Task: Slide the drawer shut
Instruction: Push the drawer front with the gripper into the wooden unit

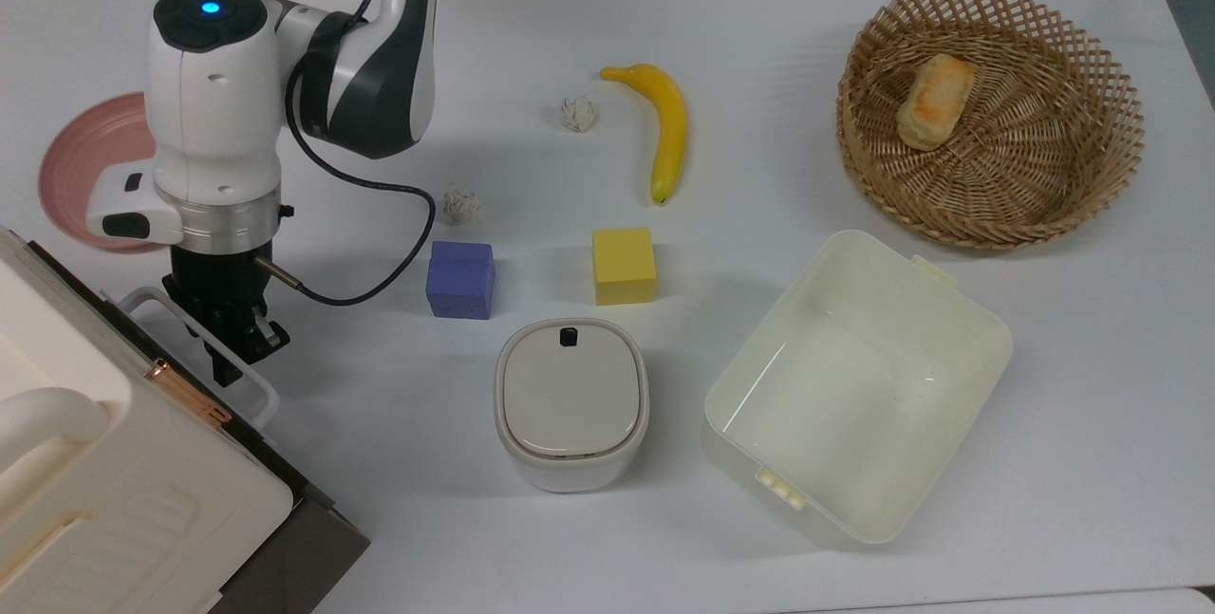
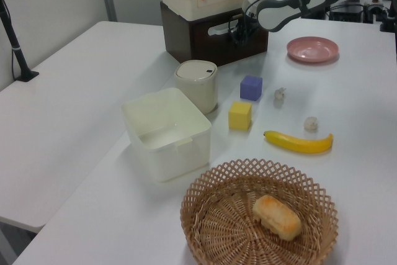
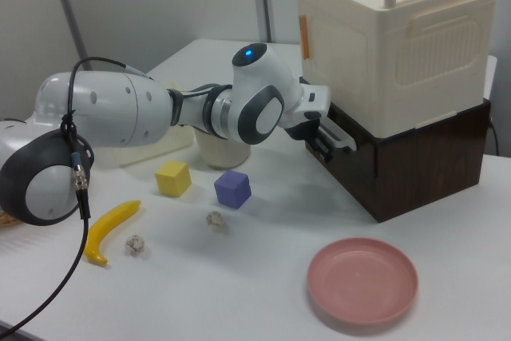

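Arm: 1 white-and-grey arm is seen bent at the elbow, its wrist turned downward in the top view.
Gripper (image 1: 233, 348): pointed down, seen low at the top view's left.
Status light: lit blue on the wrist housing.
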You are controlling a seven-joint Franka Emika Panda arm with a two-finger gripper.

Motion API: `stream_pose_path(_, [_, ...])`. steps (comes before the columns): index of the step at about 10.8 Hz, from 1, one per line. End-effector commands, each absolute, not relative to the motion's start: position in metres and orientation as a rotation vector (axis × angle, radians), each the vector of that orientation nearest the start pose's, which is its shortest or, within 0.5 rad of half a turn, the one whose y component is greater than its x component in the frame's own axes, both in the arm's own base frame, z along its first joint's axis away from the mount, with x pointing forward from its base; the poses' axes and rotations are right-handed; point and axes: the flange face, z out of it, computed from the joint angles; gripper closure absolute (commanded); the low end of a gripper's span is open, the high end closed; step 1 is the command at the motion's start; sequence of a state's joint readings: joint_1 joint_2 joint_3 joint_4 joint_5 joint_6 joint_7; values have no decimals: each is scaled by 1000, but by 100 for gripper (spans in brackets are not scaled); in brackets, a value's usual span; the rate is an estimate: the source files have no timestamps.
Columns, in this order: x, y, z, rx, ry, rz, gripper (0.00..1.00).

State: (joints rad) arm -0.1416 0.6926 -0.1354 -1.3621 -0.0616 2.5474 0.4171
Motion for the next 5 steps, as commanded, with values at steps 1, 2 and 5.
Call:
stream_pose_path(1, [757,-187,376,-2976,927,-898,100])
stream_pose_path(2, [758,-188,378,-2971,925,-915,100])
stream_pose_path(5, [755,-191,379,-2982,916,-908,100])
